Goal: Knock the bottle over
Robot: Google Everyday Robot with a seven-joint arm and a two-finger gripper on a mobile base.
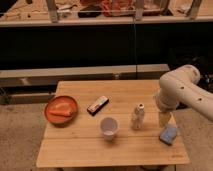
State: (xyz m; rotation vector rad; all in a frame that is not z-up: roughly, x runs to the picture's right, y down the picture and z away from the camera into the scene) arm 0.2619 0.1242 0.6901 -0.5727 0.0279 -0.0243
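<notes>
At the near edge: a light wooden plank-topped table carries everything listed below.
Sponge: a small blue rectangular sponge-like block lies flat near the table's near right corner, apart from the other things.
Cup: a round white cup stands upright, mouth up, near the front middle. It is just left of the bottle and does not touch it.
Bottle: a small pale translucent ribbed bottle with a narrow neck and light cap stands upright right of centre. It is between the cup and the gripper, touches neither, and is slightly taller than the cup.
Gripper: the two-finger gripper hangs pointing down, just right of the bottle and just behind the sponge, at about the bottle's height. Its fingers are spread with nothing between them, and a gap separates it from the bottle.
Bowl: a round orange-red bowl sits on the table's left side and holds an elongated orange piece that I cannot identify.
Packet: a dark rectangular packet lies flat at an angle behind the cup, between bowl and bottle.
Arm: a white rounded robot arm reaches in from the right, bulging over the table's right side.
Ledge: a low grey ledge runs behind the table, with a dark recess above it.
</notes>
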